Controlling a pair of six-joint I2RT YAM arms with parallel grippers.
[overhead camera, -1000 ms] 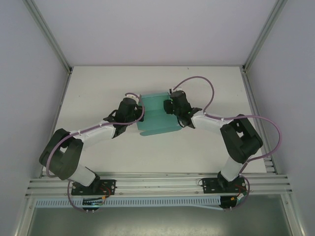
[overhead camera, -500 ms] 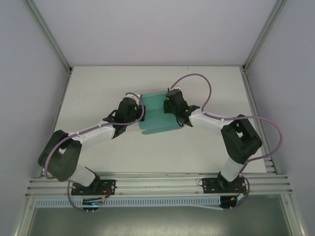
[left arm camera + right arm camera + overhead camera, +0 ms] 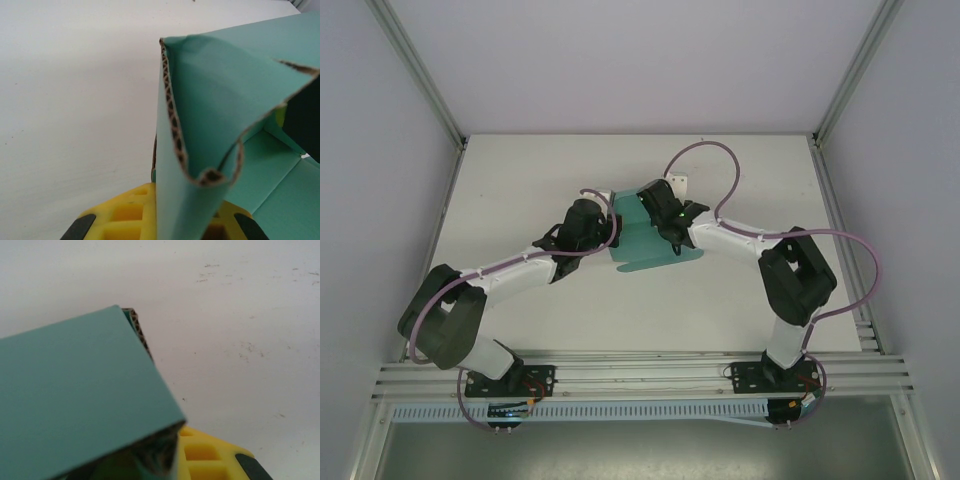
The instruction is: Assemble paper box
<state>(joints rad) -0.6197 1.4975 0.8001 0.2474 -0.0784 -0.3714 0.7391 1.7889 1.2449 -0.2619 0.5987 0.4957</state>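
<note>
The teal-green paper box (image 3: 648, 248) lies partly folded at the middle of the white table (image 3: 520, 180), held between both arms. My left gripper (image 3: 611, 226) is at its left edge. In the left wrist view a folded corrugated flap of the paper box (image 3: 215, 100) runs down between the yellow fingers (image 3: 125, 217), and my left gripper (image 3: 187, 222) is shut on it. My right gripper (image 3: 654, 206) is at the box's right edge. In the right wrist view a flat teal panel of the paper box (image 3: 75, 390) covers one side of my right gripper (image 3: 170, 460), beside a yellow finger (image 3: 210, 457).
Purple cables (image 3: 705, 150) loop above the right arm. A small white piece (image 3: 677, 183) sits on my right gripper. Aluminium posts (image 3: 420, 75) and grey walls bound the table on the left, right and back. A slotted rail (image 3: 640, 375) carries the arm bases at the near edge.
My right gripper has turned and closed on the box's right edge. The left arm has hardly moved.
</note>
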